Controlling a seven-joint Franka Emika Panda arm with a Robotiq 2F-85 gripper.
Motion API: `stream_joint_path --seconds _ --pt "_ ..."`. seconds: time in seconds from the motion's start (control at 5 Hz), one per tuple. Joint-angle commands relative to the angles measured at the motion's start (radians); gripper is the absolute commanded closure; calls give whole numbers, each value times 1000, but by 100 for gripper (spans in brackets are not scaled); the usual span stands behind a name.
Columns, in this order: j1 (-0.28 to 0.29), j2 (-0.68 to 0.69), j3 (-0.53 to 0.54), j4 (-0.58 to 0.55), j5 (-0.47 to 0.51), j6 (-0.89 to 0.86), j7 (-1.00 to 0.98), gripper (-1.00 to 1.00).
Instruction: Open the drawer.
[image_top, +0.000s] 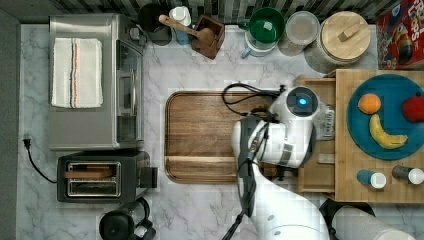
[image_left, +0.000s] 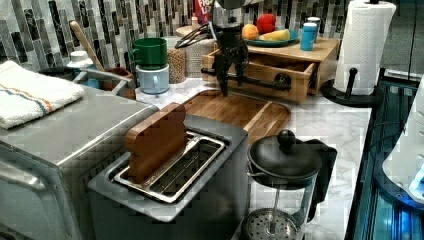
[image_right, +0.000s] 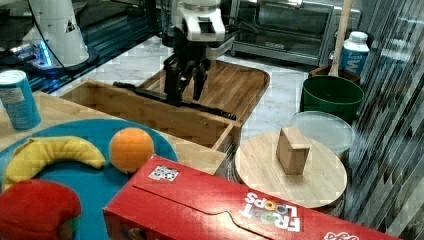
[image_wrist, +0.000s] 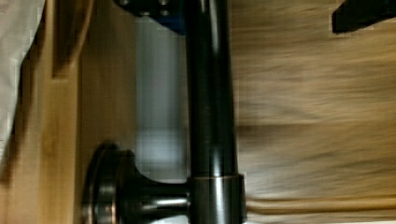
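Since the pull has to run square to the bar handle, we flag that first: the handle's long axis lies along the front of the drawer, and the pincer hangs from above straddling it, one finger on each side, about midway along in the right view. Fingers look spread around the bar, not squeezed on it; we judge the pincer open, bar between the tips. In the wrist view the bar passes right under the camera, one round mount joining it to the drawer face.

Drawer sits under the butcher-block cabinet top on the top view's right, already drawn partway out, its open box visible in the left view. Free travel points toward the walnut tray on the marble counter.

Materials: handle is glossy black metal, round section, likely slippery; drawer is pale, matte wood, straight-sided. Tray is dark, grooved, with rounded corners.
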Motion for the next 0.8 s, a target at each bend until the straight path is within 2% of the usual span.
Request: stream_joint_path --seconds 0.2,0.8 --pt "67 -84 165 -17 63 -87 1 -100" --pt "52 -75 196 -5 98 -94 52 -100"
